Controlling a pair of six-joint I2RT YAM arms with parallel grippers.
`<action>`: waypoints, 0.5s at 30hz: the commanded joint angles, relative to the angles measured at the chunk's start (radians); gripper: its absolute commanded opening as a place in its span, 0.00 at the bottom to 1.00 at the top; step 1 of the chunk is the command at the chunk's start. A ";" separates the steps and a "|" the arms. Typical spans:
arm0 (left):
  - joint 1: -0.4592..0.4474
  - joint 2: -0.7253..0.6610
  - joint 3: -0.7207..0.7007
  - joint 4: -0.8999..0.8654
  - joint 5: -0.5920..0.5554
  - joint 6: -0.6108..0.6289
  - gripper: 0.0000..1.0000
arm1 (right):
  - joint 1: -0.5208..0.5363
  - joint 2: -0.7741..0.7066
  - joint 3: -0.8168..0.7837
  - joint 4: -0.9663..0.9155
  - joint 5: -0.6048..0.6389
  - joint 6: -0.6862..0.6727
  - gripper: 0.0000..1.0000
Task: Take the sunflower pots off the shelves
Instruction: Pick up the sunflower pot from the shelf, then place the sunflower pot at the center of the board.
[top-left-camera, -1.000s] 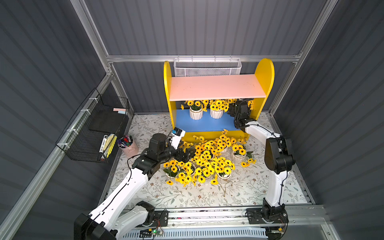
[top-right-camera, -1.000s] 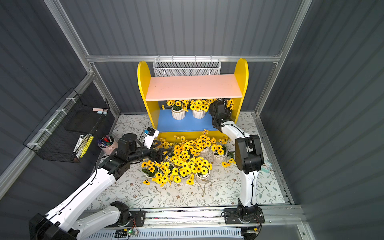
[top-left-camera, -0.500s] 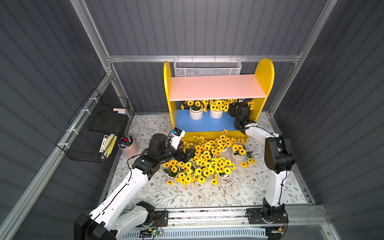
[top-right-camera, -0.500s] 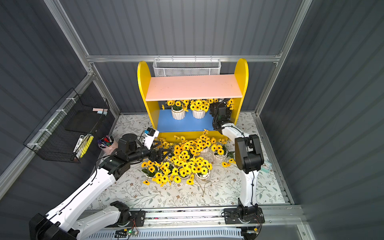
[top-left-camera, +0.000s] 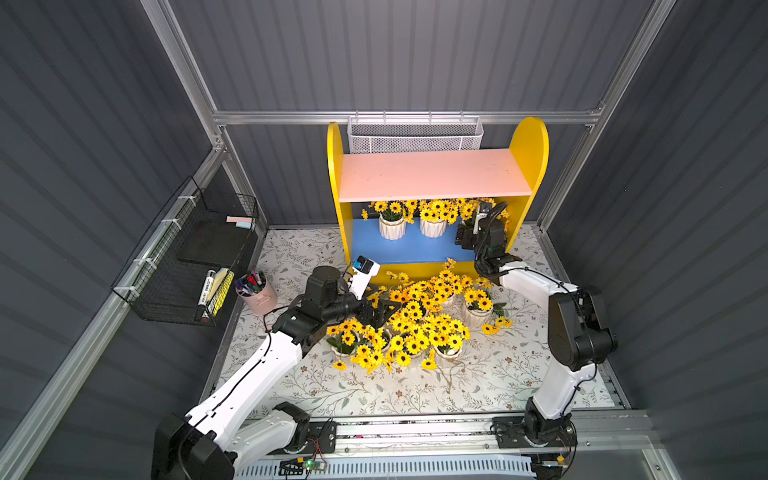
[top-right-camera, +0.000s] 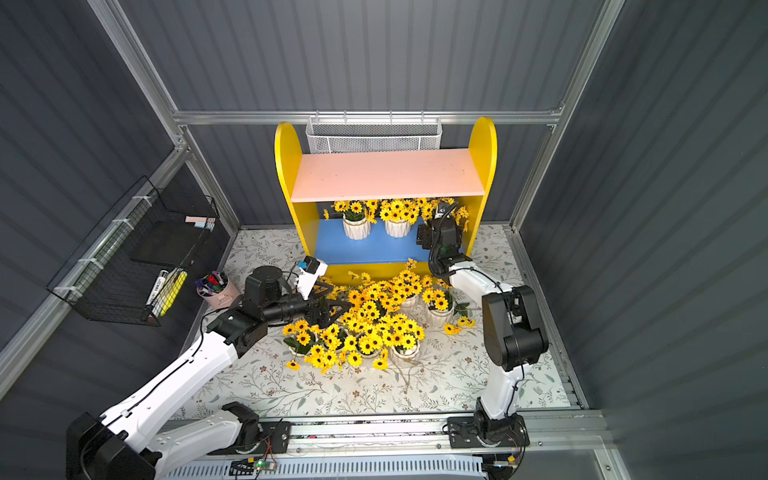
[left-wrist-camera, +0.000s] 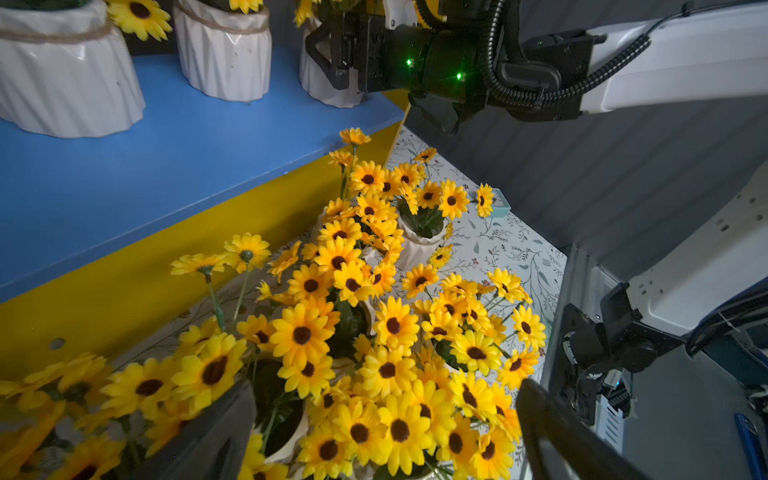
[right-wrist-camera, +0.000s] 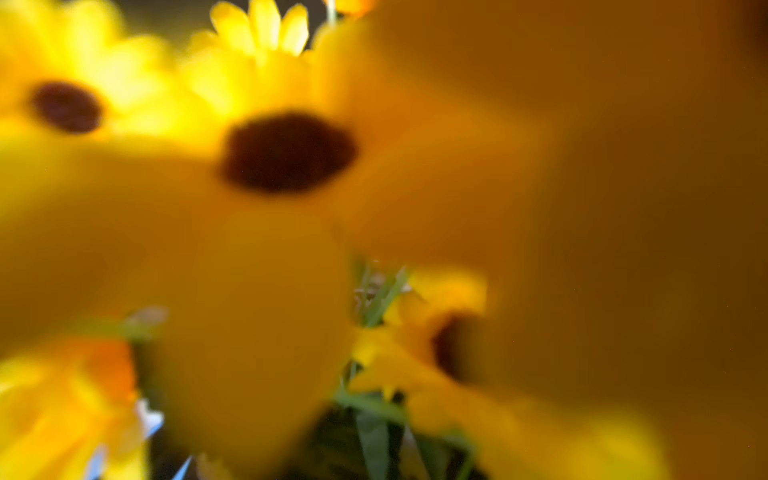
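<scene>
The shelves (top-left-camera: 436, 174) (top-right-camera: 386, 174) have a bare pink upper board. On the blue lower board (left-wrist-camera: 166, 158) stand three sunflower pots (top-left-camera: 392, 227) (top-left-camera: 433, 227). My right gripper (top-left-camera: 464, 240) (top-right-camera: 424, 239) (left-wrist-camera: 328, 45) reaches in under the pink board and is open, its jaws on either side of the right-hand pot (left-wrist-camera: 322, 92). Blurred petals fill the right wrist view and hide the jaws there. Several more sunflower pots (top-left-camera: 415, 324) (top-right-camera: 374, 320) crowd the floor in front. My left gripper (top-left-camera: 380, 309) (top-right-camera: 332, 309) (left-wrist-camera: 382, 436) hovers open over their flowers, holding nothing.
A pink cup of marker pens (top-left-camera: 255, 293) stands left of the left arm. A black wire rack (top-left-camera: 191, 257) hangs on the left wall and a white mesh basket (top-left-camera: 415, 135) behind the shelves. The arms' rail (top-left-camera: 415, 432) runs along the front edge.
The right gripper has shifted very slightly at the right-hand pot on the lower board. The left arm and the pots on the floor have stayed put.
</scene>
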 joint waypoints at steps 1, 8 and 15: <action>-0.014 0.031 0.017 0.013 0.060 -0.013 0.99 | 0.022 -0.071 -0.012 0.072 -0.017 -0.037 0.00; -0.017 0.084 0.036 0.017 0.094 -0.043 0.99 | 0.049 -0.180 -0.097 0.084 0.014 -0.058 0.00; -0.032 0.095 0.036 0.015 0.102 -0.038 0.99 | 0.077 -0.375 -0.203 0.015 -0.007 -0.028 0.00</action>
